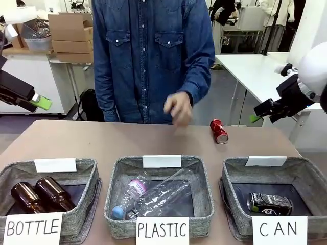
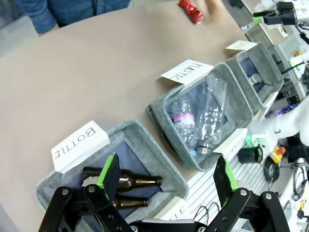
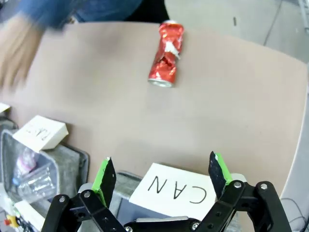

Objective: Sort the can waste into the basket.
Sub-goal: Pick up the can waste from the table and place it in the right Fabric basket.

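The shiny red can (image 1: 219, 131) lies dented on its side on the far right of the table, apart from both grippers, and it lies crushed (image 3: 166, 54) beyond my right fingers. Inside the grey basket (image 1: 235, 174) marked CAN lies the black can (image 1: 270, 203). My right gripper (image 1: 258, 115) hangs open above the table's right edge; its green pads (image 3: 107, 173) stand wide over the CAN card (image 3: 176, 191). Off the table's left edge my left gripper (image 1: 41, 102) is open and holds nothing. A person's blurred hand (image 1: 179, 108) hovers left of the red can.
The BOTTLE basket (image 1: 87, 176) at front left holds two brown bottles (image 1: 43, 194). The PLASTIC basket (image 1: 202, 176) in the middle holds clear plastic bottles (image 1: 153, 196). A person in a denim shirt (image 1: 153, 51) stands at the far edge. Bare tabletop lies behind the baskets.
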